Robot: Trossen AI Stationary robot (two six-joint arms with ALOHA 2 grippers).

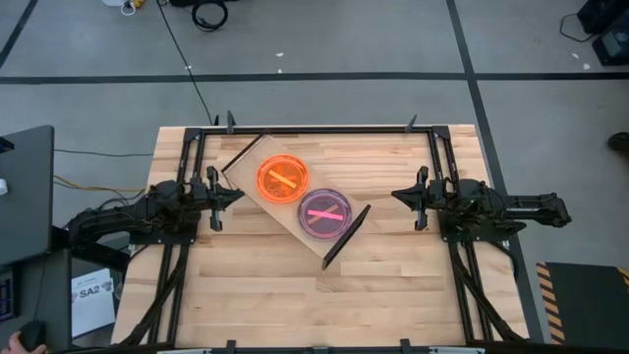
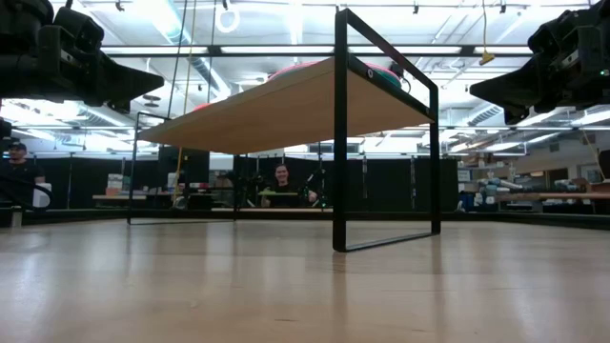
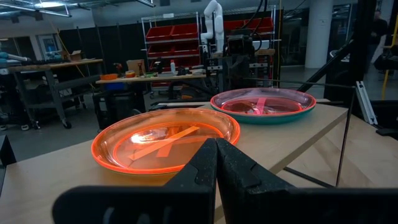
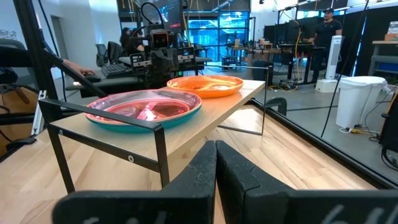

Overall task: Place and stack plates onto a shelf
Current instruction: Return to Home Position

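You have an orange translucent round plate (image 1: 283, 179) and a pink translucent round plate (image 1: 324, 211) lying side by side on the flat light-wood shelf (image 1: 251, 167). A cyan rim (image 3: 267, 116) shows under the pink one. The shelf stands slantwise in the middle of the slatted wooden desk (image 1: 295, 295). Your left pincer (image 1: 236, 195) is pressed together, just left of the shelf. Your right pincer (image 1: 396, 196) is likewise closed and sits apart on the right.

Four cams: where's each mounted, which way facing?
High: overhead, straight down; left arm and right arm flank the shelf.
Low: tabletop height, level under the shelf; arms at top corners.
Left wrist: past the shut left end effector toward the orange plate.
Right wrist: past the shut right end effector toward the pink plate.
Shared: wrist views see both plates.
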